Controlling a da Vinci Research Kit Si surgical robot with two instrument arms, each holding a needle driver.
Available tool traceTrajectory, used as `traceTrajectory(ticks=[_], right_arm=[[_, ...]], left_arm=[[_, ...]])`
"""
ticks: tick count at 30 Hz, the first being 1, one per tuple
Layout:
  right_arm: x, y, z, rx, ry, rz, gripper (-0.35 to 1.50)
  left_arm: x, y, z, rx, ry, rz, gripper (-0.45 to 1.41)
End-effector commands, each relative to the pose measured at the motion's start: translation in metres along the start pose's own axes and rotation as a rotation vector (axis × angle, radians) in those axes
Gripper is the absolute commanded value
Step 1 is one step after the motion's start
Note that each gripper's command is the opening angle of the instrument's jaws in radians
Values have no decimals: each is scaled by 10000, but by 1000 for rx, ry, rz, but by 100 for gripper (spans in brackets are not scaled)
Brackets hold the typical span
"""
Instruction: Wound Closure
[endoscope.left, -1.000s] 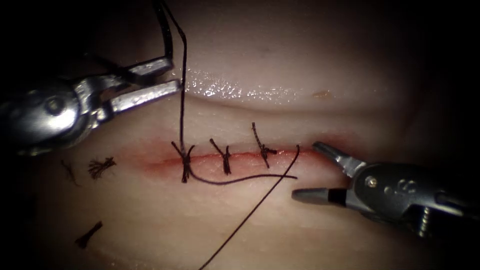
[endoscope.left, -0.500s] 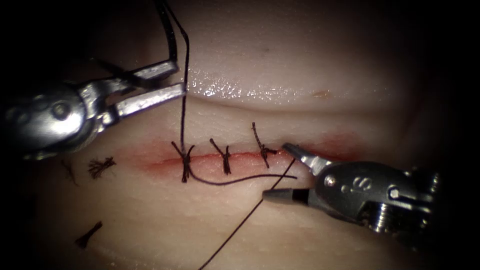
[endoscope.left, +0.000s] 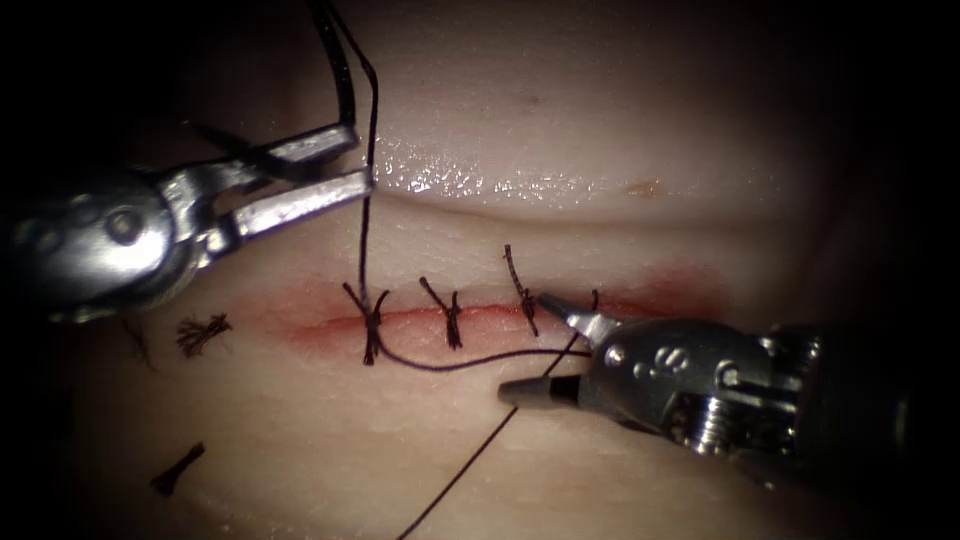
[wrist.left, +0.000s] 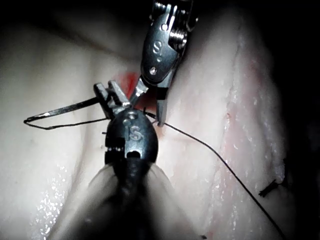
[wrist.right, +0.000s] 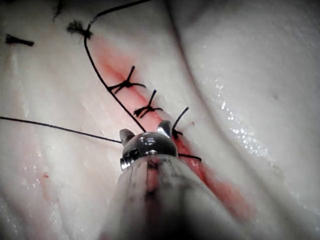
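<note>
My left tool (endoscope.left: 358, 158) hovers over the tissue (endoscope.left: 620, 120) above the cut's left end, jaws shut on the curved needle (endoscope.left: 346, 80). The needle rises clear of the tissue; in the left wrist view it is a thin strip (wrist.left: 60, 110) jutting from the jaws. Thread (endoscope.left: 366, 230) drops from there to the leftmost of three stitches (endoscope.left: 371, 325). My right tool (endoscope.left: 525, 346) lies on the cut's right part with its jaws open, holding nothing. A second thread strand (endoscope.left: 470, 462) runs between them, as the right wrist view (wrist.right: 145, 129) also shows.
A loose thread tail (endoscope.left: 470, 360) curves from the leftmost knot toward the right tool. Cut ends of thread (endoscope.left: 200, 333) (endoscope.left: 178, 468) lie left of the cut. Red fluid stains the cut (endoscope.left: 690, 285) to the right of the stitches.
The right tool has slid left along the cut with its jaws open, and they now straddle the diagonal thread strand. The left tool and the needle have barely moved.
</note>
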Motion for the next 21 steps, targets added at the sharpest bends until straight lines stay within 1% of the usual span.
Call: traceTrajectory(ticks=[1,2,3,4,5,6,7,8,10,12,15,16,17,18,19,20,21], right_arm=[[-2,-4,13,-1,-4,-6,37],[-3,-4,14,2,-12,-3,32],[-5,-4,13,-1,-19,-6,12],[-7,-3,11,-9,-30,-10,-1],[-8,-2,10,-20,-39,-11,-10],[-9,-1,8,-27,-43,-12,-11],[-10,1,8,-25,-46,-13,-18],[-11,3,9,-25,-52,-13,-30],[-11,4,11,-22,-63,-15,-35],[-14,2,10,-9,-90,-26,-35],[-11,0,7,8,-92,-24,-35],[-9,-1,6,9,-92,-22,-3],[-5,-1,4,15,-88,-18,42],[-3,-1,3,12,-80,-14,73],[0,-2,3,10,-73,-10,93],[3,-3,2,10,-71,-7,106],[5,-4,1,13,-69,-5,110]], left_arm=[[-4,4,6,-1,1,-1,-45],[-4,5,6,-1,0,0,-45],[-4,5,6,-2,2,0,-45],[-4,5,6,-2,2,0,-45],[-4,5,6,-2,2,0,-45],[-4,5,6,-2,2,0,-45],[-4,5,6,-2,2,0,-45],[-4,5,6,-2,2,0,-45],[-4,5,7,-2,2,0,-45],[-4,6,7,-1,2,0,-45],[-4,6,7,-1,2,0,-45],[-4,6,7,0,2,1,-45],[-4,7,8,1,1,1,-45],[-4,7,8,1,1,1,-45],[-4,7,9,0,3,1,-45],[-3,8,9,1,3,1,-45],[-3,8,10,2,3,1,-45]])
